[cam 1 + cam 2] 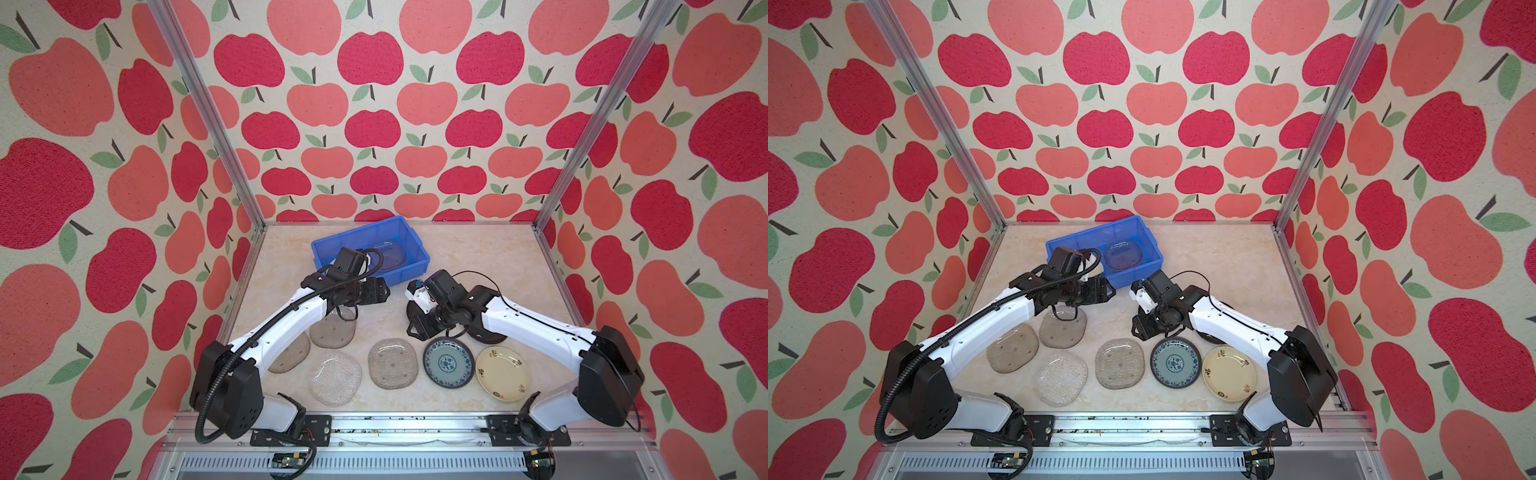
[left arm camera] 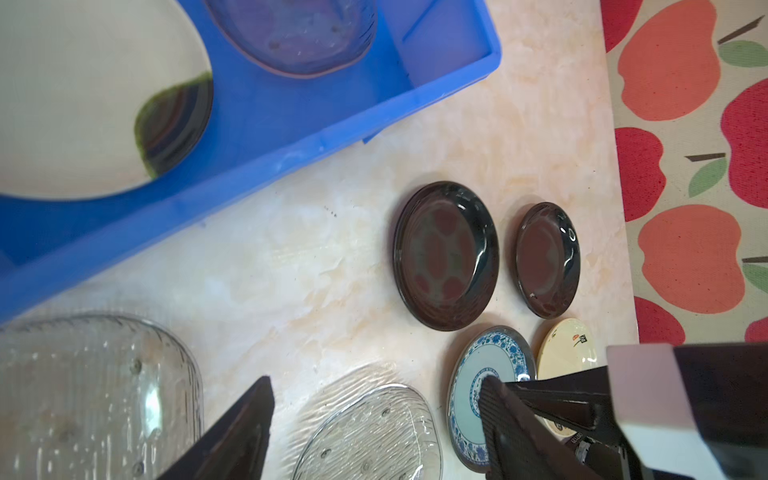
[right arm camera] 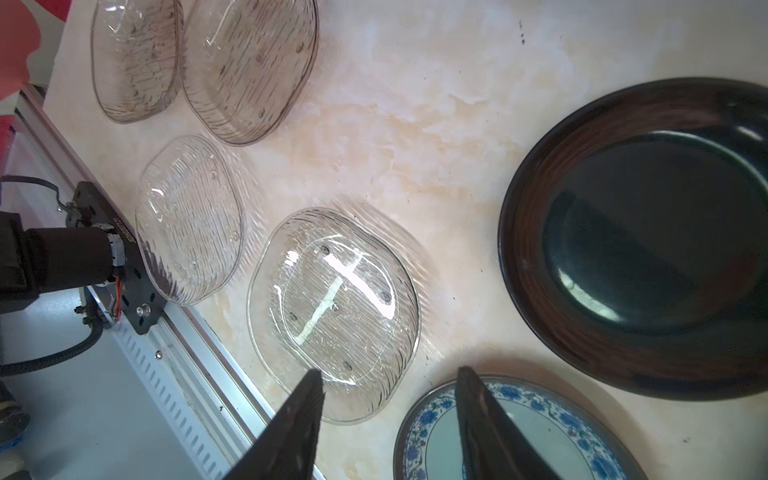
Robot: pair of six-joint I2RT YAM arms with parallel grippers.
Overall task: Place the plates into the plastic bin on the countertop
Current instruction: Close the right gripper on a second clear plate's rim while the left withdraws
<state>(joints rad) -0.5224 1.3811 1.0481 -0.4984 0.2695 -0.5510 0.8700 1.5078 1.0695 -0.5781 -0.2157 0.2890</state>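
The bin (image 1: 403,274) sits toward the back of the counter (image 1: 478,257), left of the middle. Its long axis runs left to right, skewed so that the right end lies farther back. Inside it a glass plate (image 1: 392,254) lies flat in the right half. The left wrist view shows a cream plate (image 2: 83,95) with a dark green mark lying beside it in the left half.

Four plates lie flat in a row along the counter's near edge. From the left they are a clear plate (image 1: 336,378), a middle glass plate (image 1: 392,363), a round blue plate (image 1: 448,362) and a second cream plate (image 1: 503,374). Behind the row on the left lie two smoky plates (image 1: 1063,328) (image 1: 1013,347), both partly under the left arm. Two black plates (image 2: 446,255) (image 2: 548,259) lie side by side and apart behind the blue and cream ones. In both top views they are largely hidden by the right arm.

The left gripper (image 2: 376,380) hangs just in front of the bin's near wall, pointing right. Its jaws are spread wide with nothing between them.

The right gripper (image 3: 390,372) points down at the counter between the middle glass plate and the blue plate. Its jaws are parted and hold nothing. One finger (image 3: 478,415) shows over the blue plate's rim, but whether it touches the rim I cannot tell.
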